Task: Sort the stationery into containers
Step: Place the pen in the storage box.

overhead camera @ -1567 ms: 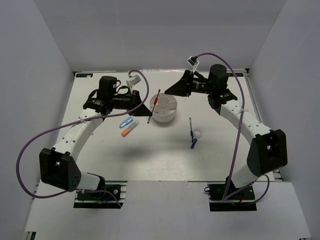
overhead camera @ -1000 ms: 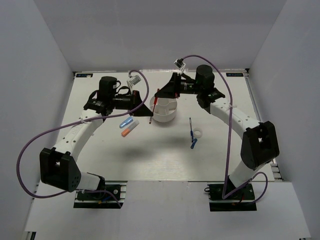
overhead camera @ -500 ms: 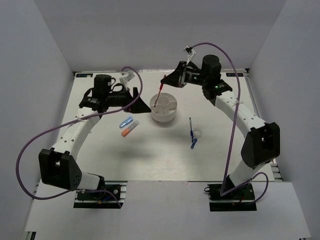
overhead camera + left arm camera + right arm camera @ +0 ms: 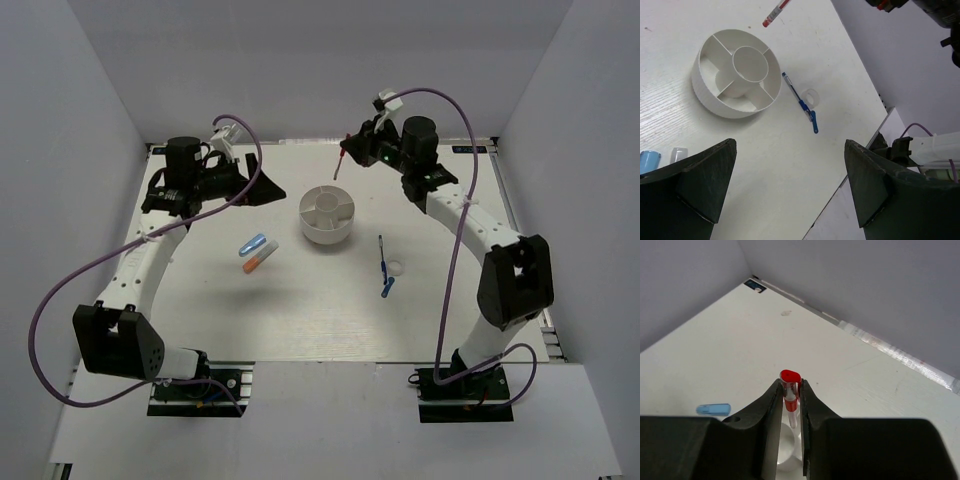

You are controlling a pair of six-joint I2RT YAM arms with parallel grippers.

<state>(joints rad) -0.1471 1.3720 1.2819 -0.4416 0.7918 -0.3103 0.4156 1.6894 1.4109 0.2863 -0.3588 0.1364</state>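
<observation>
My right gripper (image 4: 344,156) is shut on the thin red pen (image 4: 341,166), which hangs tip-down in the air just behind the round white divided tub (image 4: 327,228). In the right wrist view the red pen (image 4: 790,389) sits pinched between the fingers, and part of the tub (image 4: 788,452) shows below. My left gripper (image 4: 266,188) stands wide open and holds nothing, left of the tub. On the table right of the tub lie the blue pen (image 4: 383,264) and the white ring (image 4: 397,268). A light-blue capsule (image 4: 253,245) and an orange-white capsule (image 4: 258,261) rest to the tub's left.
The left wrist view looks down on the tub (image 4: 701,86), the blue pen (image 4: 800,103), the ring (image 4: 811,95) and the light-blue capsule (image 4: 648,161). White walls enclose the table on three sides. The right arm's base and cables show near the table edge (image 4: 920,150).
The left gripper opened, let go of the red pen and drew back to the left. The right gripper closed on the pen and moved it behind the tub.
</observation>
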